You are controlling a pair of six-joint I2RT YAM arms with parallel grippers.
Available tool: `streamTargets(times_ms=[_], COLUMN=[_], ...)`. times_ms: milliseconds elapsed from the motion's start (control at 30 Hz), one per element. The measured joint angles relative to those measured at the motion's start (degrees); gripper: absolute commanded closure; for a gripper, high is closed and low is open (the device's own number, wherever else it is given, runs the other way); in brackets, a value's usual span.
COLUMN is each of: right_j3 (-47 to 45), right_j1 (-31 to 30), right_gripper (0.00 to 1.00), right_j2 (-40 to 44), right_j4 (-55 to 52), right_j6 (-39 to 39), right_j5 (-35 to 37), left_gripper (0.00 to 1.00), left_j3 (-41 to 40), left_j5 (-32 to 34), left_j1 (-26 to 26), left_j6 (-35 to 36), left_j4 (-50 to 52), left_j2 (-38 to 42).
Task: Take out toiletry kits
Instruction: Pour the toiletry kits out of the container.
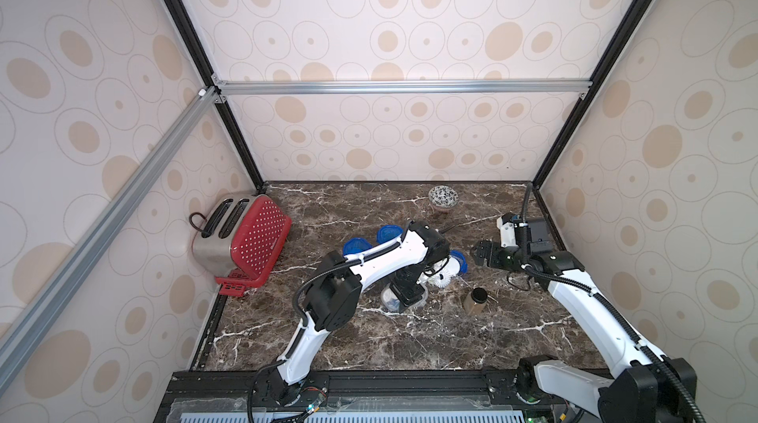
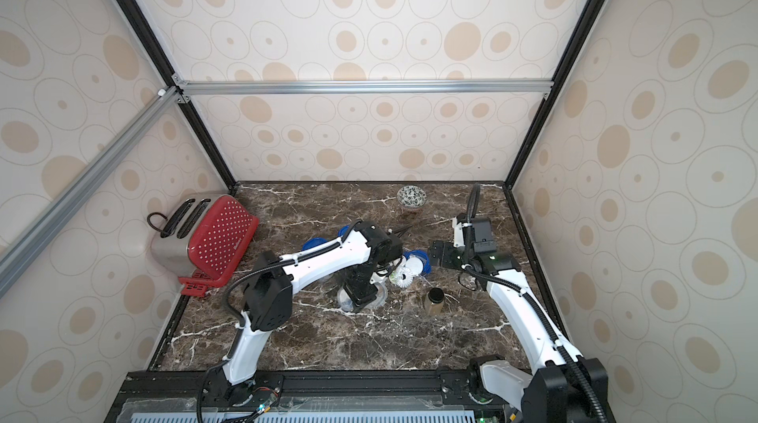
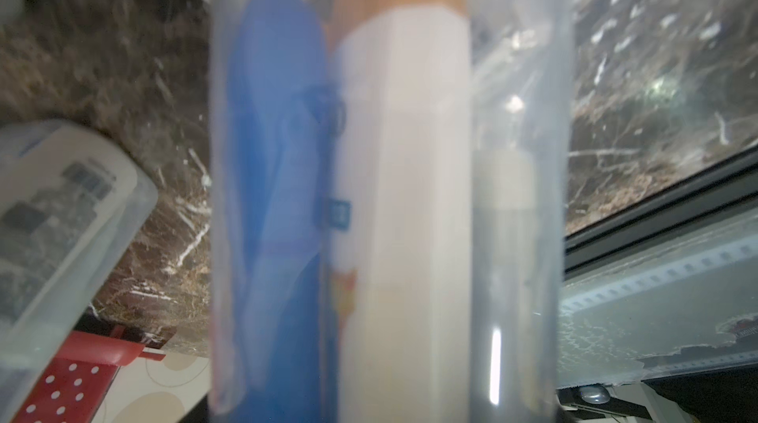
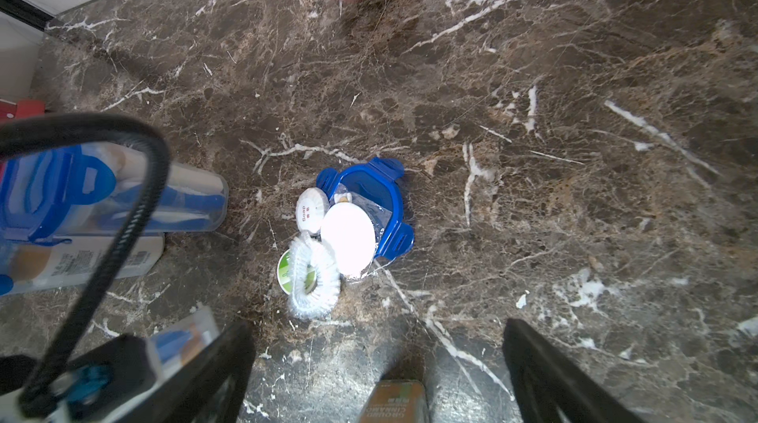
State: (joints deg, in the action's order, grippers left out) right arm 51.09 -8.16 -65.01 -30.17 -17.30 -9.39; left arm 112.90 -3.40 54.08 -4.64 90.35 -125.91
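Here the left arm point(image 1: 369, 265) folds at the elbow, its left gripper point(image 1: 404, 297) pointing down, clamped on a clear jar point(image 1: 387, 302). Only the left wrist view shows the blue toothbrush point(image 3: 279, 154) and white bottle point(image 3: 406, 154) inside. At its two o'clock, round packets point(image 1: 445, 275) lie on the desk point(image 1: 410, 343); the right gripper point(image 1: 480, 254) hovers nearby, jaws apart.

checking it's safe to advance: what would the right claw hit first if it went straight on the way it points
Probably the ground cinnamon jar, seen between the fingers of the right claw in its wrist view; otherwise the marble table short of the soap packet. Depth is unclear.
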Motion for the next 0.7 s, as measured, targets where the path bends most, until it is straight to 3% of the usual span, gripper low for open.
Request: streamTargets(times_ms=[133, 233, 567, 700], right_j3=[0.0, 0.0, 0.0, 0.0], right_j1=[0.0, 0.0, 0.0, 0.0], right_gripper=[0.02, 0.02, 0.02, 0.02], right_j2=[-0.09, -0.07, -0.07, -0.07], right_j4=[-0.2, -0.24, -0.26, -0.26], right_j6=[0.22, 0.22, 0.22, 0.22], right_j5=[-0.02, 0.0, 0.31, 0.44], left_gripper=[0.74, 0.76, 0.78, 0.75], left_j3=[11.28, 16.22, 14.51, 14.51], left_j5=[-1.42, -2.45, -5.25, -5.07], left_j1=[0.22, 0.31, -0.35, -0.37], left_j6=[0.5, 1.27, 2.54, 2.54], left_j4=[-1.55, -2.05, -2.62, -3.39], left_j2=[-3.87, -3.34, -2.36, -2.21])
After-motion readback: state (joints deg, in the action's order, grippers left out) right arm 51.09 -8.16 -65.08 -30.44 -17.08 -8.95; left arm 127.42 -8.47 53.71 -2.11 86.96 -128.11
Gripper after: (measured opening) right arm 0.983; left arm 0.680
